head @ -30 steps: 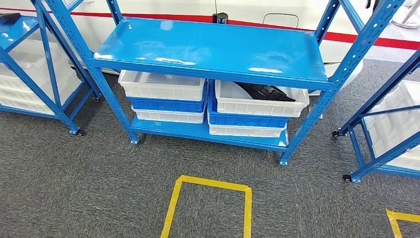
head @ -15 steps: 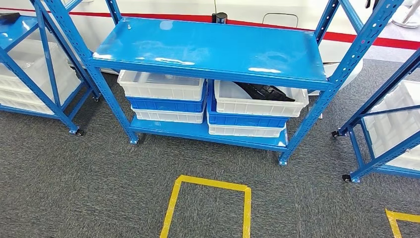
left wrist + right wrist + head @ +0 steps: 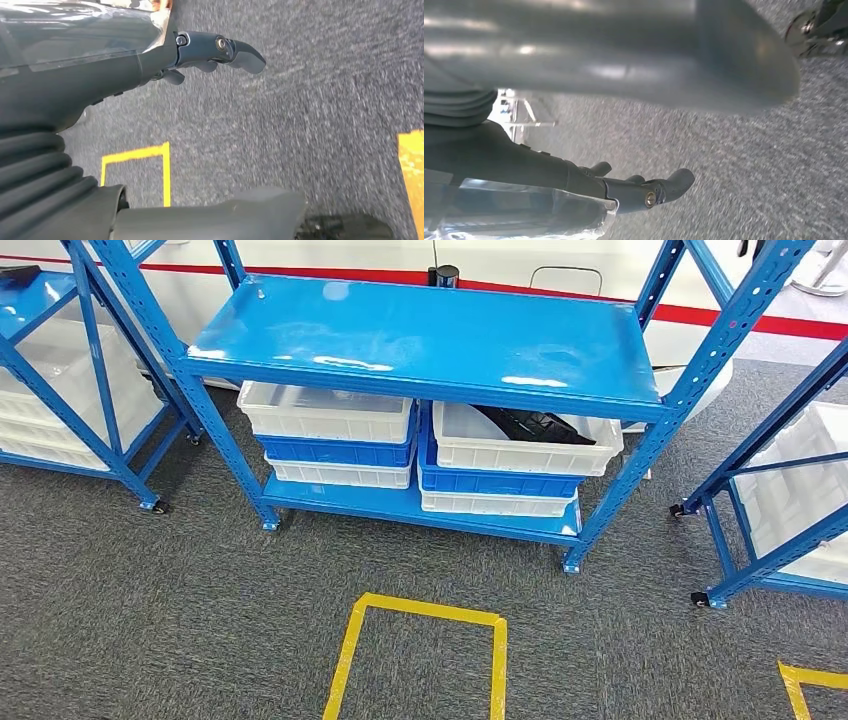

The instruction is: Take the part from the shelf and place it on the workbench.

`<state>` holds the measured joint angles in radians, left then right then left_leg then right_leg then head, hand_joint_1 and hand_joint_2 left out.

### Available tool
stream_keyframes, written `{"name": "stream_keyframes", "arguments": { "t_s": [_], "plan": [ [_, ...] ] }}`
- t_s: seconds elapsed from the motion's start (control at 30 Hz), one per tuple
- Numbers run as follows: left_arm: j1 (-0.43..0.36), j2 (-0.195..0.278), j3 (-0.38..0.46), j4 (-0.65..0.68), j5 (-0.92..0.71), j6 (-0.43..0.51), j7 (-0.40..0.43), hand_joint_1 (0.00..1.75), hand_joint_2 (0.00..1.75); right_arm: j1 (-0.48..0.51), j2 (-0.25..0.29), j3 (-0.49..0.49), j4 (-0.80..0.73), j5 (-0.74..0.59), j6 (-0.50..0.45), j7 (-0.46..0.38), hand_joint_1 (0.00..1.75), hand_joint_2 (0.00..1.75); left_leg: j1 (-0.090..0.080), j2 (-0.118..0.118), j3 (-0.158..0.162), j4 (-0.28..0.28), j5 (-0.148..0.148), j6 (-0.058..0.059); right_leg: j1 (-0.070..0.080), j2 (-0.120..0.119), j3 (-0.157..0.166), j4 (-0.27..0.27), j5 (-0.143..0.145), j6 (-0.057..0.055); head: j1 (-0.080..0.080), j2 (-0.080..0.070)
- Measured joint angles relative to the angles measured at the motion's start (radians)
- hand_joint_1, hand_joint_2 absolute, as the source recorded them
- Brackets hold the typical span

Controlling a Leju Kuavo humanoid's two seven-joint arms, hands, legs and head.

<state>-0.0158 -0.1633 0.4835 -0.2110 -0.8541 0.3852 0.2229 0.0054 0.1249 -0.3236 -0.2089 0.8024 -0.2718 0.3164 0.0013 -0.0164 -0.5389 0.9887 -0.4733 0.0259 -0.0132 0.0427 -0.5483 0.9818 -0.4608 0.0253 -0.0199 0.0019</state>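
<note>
A black part [image 3: 530,425] lies in the upper right white bin [image 3: 525,450] under the blue shelf [image 3: 420,340]. Left robot hand [image 3: 165,60] and right robot hand [image 3: 589,185] hang over carpet [image 3: 200,620], released, fingers apart, holding nothing.

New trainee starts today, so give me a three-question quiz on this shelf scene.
1. True or false: the shelf's top board carries a white bin.
2. Which lower stack's top bin holds the black part: A left, B right?
3. Fill in: the tape square on the carpet is ____.

Key: 1 false; 2 B, in the white bin; 3 yellow.
</note>
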Motion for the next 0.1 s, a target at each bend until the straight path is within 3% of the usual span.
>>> {"name": "stream_keyframes", "arguments": {
  "t_s": [0.1],
  "plan": [
    [0.011,0.010,-0.027,-0.011,0.058,-0.026,-0.015,0.00,0.00,0.010,-0.008,0.020,-0.010,-0.054,0.018,-0.021,0.00,0.00,0.000,0.000,0.000,0.000,0.000,0.000,0.000,0.000,0.000,0.000,0.000,0.000,0.000,0.000]
  ]
}}
